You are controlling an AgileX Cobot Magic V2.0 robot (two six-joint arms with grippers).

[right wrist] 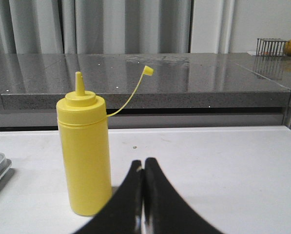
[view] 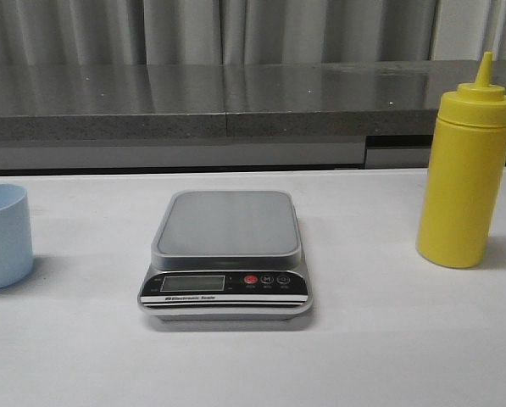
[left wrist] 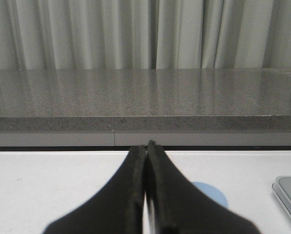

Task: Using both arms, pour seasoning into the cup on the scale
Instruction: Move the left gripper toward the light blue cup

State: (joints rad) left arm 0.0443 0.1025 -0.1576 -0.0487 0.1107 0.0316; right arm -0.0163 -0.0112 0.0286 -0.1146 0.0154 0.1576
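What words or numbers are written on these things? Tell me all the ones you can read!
"Electronic Scale": small white letters on the black front strip of the scale, under its display.
Display on the scale: blank, no numbers showing.
Marks on the red and two dark buttons: too small to read.
Yellow seasoning bottle: no label or words seen.
Blue cup: plain, no words.
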